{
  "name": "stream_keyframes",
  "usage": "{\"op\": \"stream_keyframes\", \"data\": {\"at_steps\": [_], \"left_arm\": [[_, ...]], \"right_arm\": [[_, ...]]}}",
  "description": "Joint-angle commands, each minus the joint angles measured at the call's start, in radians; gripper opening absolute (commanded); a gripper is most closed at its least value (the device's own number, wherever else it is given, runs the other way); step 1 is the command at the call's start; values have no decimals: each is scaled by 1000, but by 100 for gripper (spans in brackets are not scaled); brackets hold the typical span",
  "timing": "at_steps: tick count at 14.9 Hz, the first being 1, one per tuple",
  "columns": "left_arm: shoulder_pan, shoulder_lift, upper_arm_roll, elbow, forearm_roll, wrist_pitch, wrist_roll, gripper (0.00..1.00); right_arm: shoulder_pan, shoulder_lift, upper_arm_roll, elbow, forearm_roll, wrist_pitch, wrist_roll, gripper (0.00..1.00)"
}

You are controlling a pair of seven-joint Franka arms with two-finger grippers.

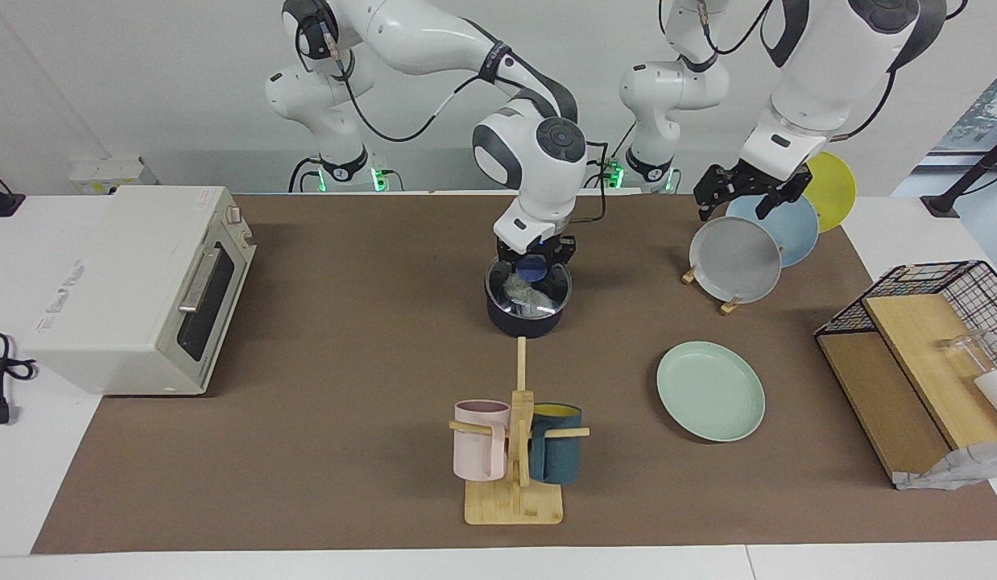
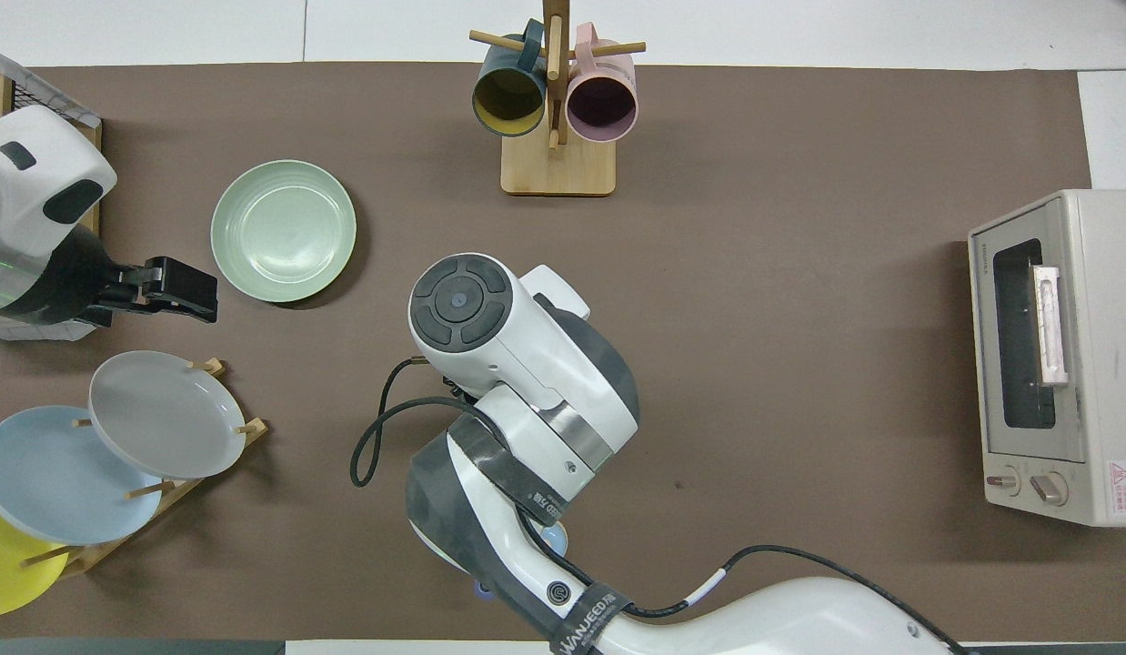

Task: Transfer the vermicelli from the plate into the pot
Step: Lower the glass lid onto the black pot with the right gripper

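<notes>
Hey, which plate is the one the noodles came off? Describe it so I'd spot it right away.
Find the wooden mug tree holding two mugs. Beside it, toward the left arm's end, one plate lies flat on the brown mat. It's pale mint green and empty; the grey, blue and yellow plates stand in a rack.

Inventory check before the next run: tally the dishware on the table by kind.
Plates: 4: mint-green plate, grey, light blue, yellow
Mugs: 2: pink, teal
Pots: 1: navy pot
Total: 7
</notes>
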State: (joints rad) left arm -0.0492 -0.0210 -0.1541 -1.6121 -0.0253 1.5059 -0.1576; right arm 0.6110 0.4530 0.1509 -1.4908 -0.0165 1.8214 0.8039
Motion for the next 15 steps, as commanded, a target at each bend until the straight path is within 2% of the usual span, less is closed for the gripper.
{"op": "stream_keyframes", "data": {"at_steps": [1, 3, 4, 6, 11, 15], "left_arm": [[-11, -25, 13, -22, 13, 0, 9, 100], [-11, -25, 13, -22, 13, -6, 3, 100], [-11, -25, 13, -22, 13, -7, 3, 100], [-11, -25, 14, -22, 13, -4, 1, 100], [-9, -25, 14, -20, 13, -3, 1, 100], [-9, -25, 14, -20, 13, -3, 1, 100]], "right_arm": [[-14, -17, 12, -31, 17, 26, 20, 65], [-14, -20, 12, -40, 17, 38, 20, 67], [-14, -22, 12, -43, 17, 38, 20, 75], [-16, -20, 12, -40, 17, 38, 20, 100], [-69, -39, 10, -26, 9, 38, 5, 100], [-209, -109, 10, -28, 9, 32, -109, 100]]}}
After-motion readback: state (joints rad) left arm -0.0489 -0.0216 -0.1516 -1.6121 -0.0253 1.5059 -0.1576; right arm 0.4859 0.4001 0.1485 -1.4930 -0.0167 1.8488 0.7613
